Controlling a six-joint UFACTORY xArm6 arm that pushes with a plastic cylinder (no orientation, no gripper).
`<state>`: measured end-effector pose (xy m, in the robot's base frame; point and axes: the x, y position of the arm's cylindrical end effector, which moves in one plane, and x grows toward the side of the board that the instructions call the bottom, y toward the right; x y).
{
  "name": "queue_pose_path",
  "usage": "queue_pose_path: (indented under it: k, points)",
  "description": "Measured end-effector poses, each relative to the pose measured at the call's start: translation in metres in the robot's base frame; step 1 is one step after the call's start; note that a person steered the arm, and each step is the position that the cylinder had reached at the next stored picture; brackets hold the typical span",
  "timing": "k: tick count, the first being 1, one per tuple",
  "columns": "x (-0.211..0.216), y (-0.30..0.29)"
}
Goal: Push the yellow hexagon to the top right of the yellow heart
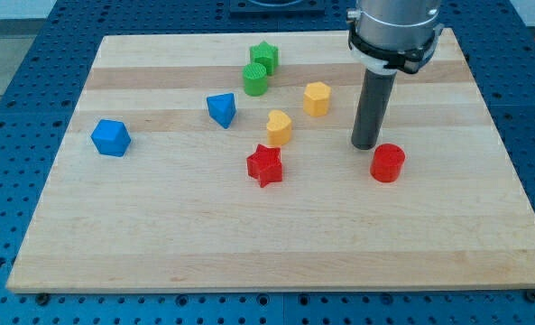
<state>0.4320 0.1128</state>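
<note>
Camera view: one arm, no gripper fitted, so nothing opens, closes or holds. It ends in a dark rod. My tip (366,145) is down on the desk (276,244), touching no block.

Task blocks:
- yellow hexagon (317,98) sits up and to the view's right of the yellow heart (279,127), near it but apart.
- My tip is to the view's right of both, nearer the hexagon, and just up-left of the red cylinder (387,162).

Progress, my read: the hexagon already looks placed at the heart's top right, so the push seems done or nearly so. At most a small nudge is left. The tip stands clear to the side, so nothing looks blocked.

Other blocks:
- red star (265,165) just below the heart.
- blue triangle-like block (221,109) to the heart's left.
- blue block (111,137), shape unclear, far on the view's left.
- green star (265,57) and green cylinder (256,78), close together at the top.

Surface: pale wooden board, plank grain running left to right, flat and clean. It lies on a blue perforated bench (14,108). Room beyond: hardly visible, just grey floor at the view's top left corner and something red at the top right.
</note>
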Motion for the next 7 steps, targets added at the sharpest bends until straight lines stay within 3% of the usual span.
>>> queue_pose_path:
  k: [3,5,7]
  points:
    - [-0.011,0.003]
    - [-0.101,0.003]
    - [-0.101,-0.045]
